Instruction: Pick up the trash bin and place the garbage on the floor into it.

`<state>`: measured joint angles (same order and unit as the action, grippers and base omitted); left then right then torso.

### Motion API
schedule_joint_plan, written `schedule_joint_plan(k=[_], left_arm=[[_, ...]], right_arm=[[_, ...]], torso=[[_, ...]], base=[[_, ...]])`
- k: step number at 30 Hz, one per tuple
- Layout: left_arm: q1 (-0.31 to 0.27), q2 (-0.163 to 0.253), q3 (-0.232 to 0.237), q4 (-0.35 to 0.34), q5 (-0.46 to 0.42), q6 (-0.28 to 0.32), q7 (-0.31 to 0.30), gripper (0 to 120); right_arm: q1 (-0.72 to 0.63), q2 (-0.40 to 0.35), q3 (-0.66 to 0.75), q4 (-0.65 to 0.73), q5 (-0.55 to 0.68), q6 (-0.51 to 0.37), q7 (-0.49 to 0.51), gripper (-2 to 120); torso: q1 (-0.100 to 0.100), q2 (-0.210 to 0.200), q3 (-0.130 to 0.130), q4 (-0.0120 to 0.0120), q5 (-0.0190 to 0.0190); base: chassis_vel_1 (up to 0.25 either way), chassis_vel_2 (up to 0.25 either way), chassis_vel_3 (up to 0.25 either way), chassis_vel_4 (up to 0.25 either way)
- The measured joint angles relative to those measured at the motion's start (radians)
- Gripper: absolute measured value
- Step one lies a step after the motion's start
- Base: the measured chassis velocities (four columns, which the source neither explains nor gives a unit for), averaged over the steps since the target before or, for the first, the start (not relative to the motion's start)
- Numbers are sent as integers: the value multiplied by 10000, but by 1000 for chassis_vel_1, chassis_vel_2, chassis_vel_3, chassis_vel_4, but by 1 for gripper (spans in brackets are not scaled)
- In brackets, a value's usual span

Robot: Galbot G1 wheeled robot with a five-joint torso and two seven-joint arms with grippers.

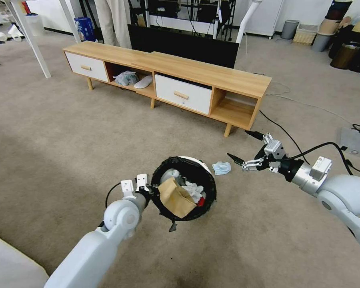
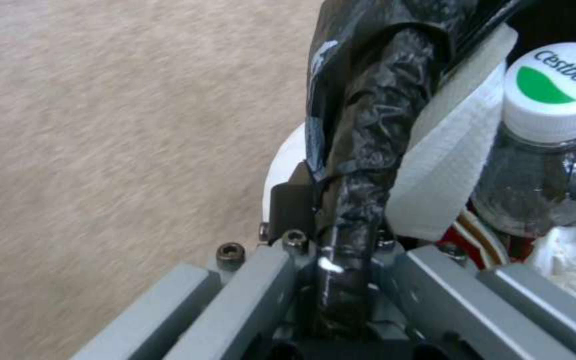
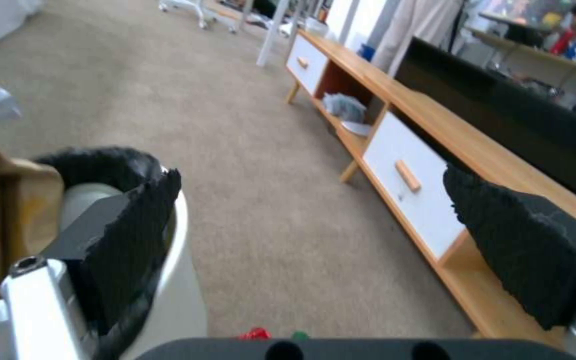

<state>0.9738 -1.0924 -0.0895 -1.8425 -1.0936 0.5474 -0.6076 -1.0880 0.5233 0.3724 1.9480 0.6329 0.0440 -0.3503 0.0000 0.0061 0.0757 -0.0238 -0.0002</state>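
hiding the trash bin rim, left end effector clamps it.

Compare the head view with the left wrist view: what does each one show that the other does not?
Head view alone: the blue face mask on the carpet, the open right hand beside it, the wooden cabinet and a brown paper bag in the bin.

Left wrist view alone: a bottle's white cap with a green mark.

Both: the left hand shut on the rim of the trash bin.
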Motion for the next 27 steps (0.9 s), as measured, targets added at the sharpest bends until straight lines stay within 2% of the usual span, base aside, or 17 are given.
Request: schedule_joint_plan(k=[1,3,4,5,10,13,15,20,22,25,27], left_arm=[[0,0,0,0,0,0,0,0],[22,117,-191,-309,-500,252,-816,0],[22,117,-191,-309,-500,252,-816,0],[22,183,-295,-430,-677,341,-1121,0],[-17,257,-475,-598,-973,425,-1521,0],[-92,358,-713,-838,-1310,521,-1834,0],[-155,529,-1070,-1178,-1712,669,-2215,0],[-160,697,-1483,-1529,-2105,787,-2470,0],[-123,880,-1876,-1784,-2281,871,-2541,0],[-93,988,-2103,-1896,-2376,921,-2549,0],[-62,1128,-2487,-2041,-2491,988,-2548,0]], right_arm=[[0,0,0,0,0,0,0,100],[-25,107,-47,-2,-20,-372,391,100],[-25,107,-47,-2,-20,-372,391,100],[-15,207,-82,-3,-49,-636,690,100],[6,360,-112,-65,-119,-826,957,100],[-8,486,-94,-165,-230,-859,1054,100],[-56,649,-52,-235,-312,-933,1217,100],[-97,870,-64,-243,-342,-1198,1506,100],[-91,1107,-164,-276,-368,-1424,1720,100],[-43,1275,-230,-330,-391,-1589,1820,100],[79,1514,-326,-420,-390,-1854,1966,100]], torso=[[0,0,0,0,0],[0,0,0,-1,2],[0,0,0,-1,2],[0,0,0,-1,1],[0,0,0,0,1],[0,1,0,-1,0],[0,0,0,-2,0],[0,1,0,-1,0],[0,0,0,-2,2],[0,0,0,0,1],[0,1,0,0,1]], base=[[0,0,0,0],[0,0,0,0],[0,0,0,0],[0,0,0,0],[0,0,0,0],[0,0,0,0],[0,0,0,0],[0,0,0,0],[0,0,0,0],[0,0,0,0],[0,0,0,0]])
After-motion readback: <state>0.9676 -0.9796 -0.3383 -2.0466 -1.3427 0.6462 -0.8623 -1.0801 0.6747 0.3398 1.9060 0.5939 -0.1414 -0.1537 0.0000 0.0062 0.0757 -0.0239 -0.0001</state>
